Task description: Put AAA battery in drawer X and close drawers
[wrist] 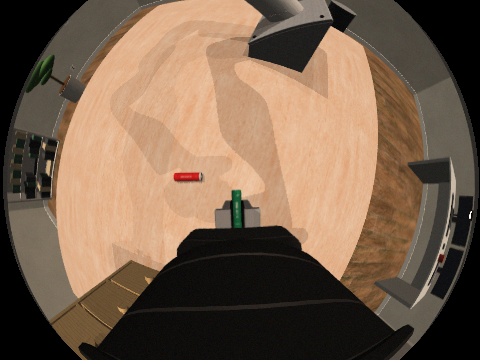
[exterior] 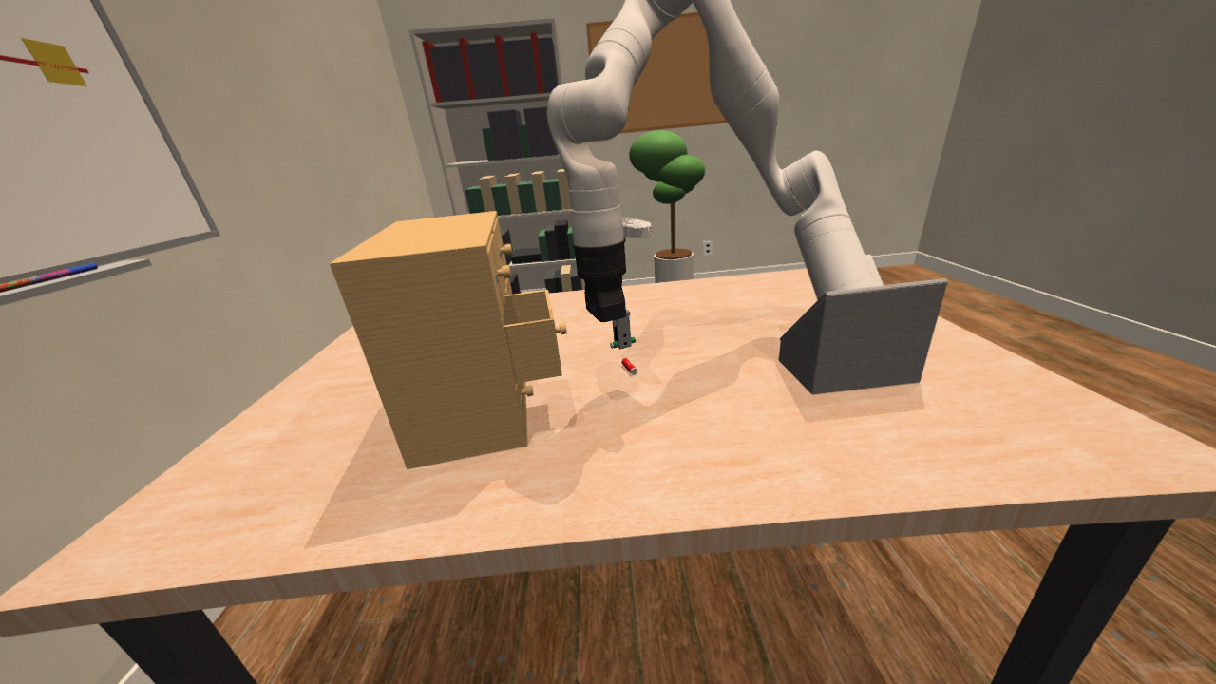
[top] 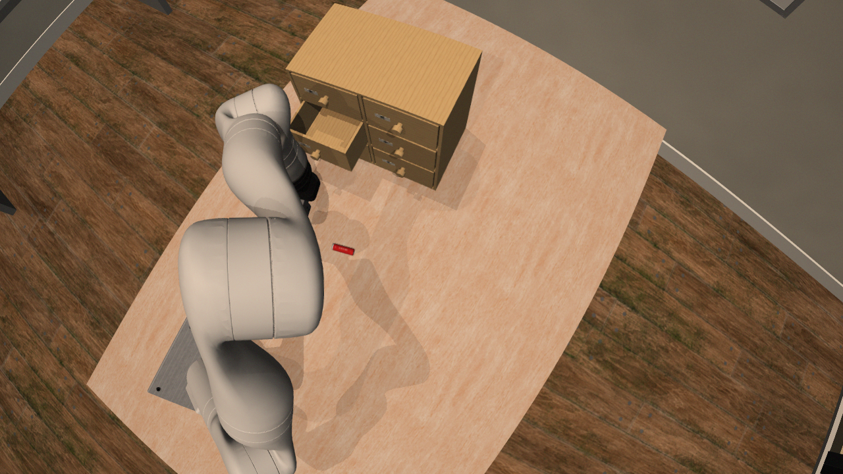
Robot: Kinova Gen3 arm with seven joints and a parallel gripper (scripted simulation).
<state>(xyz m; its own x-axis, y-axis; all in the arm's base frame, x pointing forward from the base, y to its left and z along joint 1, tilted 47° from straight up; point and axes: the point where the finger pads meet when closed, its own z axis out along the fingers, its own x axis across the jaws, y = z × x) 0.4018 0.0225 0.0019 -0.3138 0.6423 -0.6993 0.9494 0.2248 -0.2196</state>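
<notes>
The gripper [top: 307, 207] [exterior: 622, 340] [wrist: 237, 209] pinches the green AAA battery [exterior: 633, 341] [wrist: 236, 200] crosswise above the desk [top: 500, 236] [exterior: 722, 459] [wrist: 320, 140]. A red battery [top: 342, 249] [exterior: 629, 366] [wrist: 188, 176] lies on the desk nearby. One drawer [top: 331, 151] [exterior: 535, 350] projects from the chest [top: 386, 58] [exterior: 425, 340] [wrist: 92, 312]; its mark is illegible.

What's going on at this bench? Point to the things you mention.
The grey-white robot arm [top: 250, 276] [exterior: 586, 110] holds a slim green cylindrical battery in its black two-finger tool [exterior: 622, 342] [wrist: 237, 212], above the pale wooden table [top: 500, 264] [exterior: 722, 459] [wrist: 330, 150]. A red cylindrical battery [top: 343, 249] [exterior: 629, 366] [wrist: 188, 176] lies loose on the tabletop. On the light-brown wooden chest [top: 388, 56] [exterior: 425, 340] [wrist: 75, 320], the left column's middle drawer [top: 332, 138] [exterior: 535, 349] stands open. Nothing is stowed there as far as the top view shows.
</notes>
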